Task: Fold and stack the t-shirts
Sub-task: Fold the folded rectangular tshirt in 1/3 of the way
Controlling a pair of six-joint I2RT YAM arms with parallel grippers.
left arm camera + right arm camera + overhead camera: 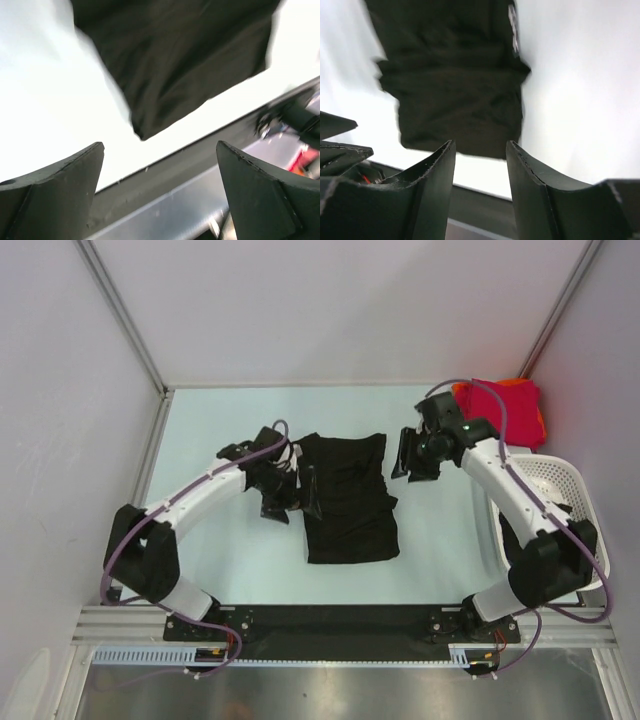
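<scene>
Black t-shirt [348,500], folded into a rough rectangle, lying flat at the centre of the pale tabletop [220,420] between the two arms. Left gripper [293,502] sits at the shirt's left edge with its jaws spread wide. The left wrist view shows the gripper [160,146] with nothing between its fingers [60,190], and the dark cloth [185,60] lies beyond them on the tabletop. Right gripper [412,462] is just beside the shirt's far right corner, jaws partly apart. In the right wrist view the gap of the gripper [480,143] holds nothing, and the shirt [455,90] lies ahead of the fingertips. Crimson red t-shirt [508,408] rests folded in the far right corner of the tabletop, on top of the orange t-shirt [462,390], whose edges show beneath it. White lattice basket [570,475] stands at the right edge, near that pile and partly hidden by the right arm.
</scene>
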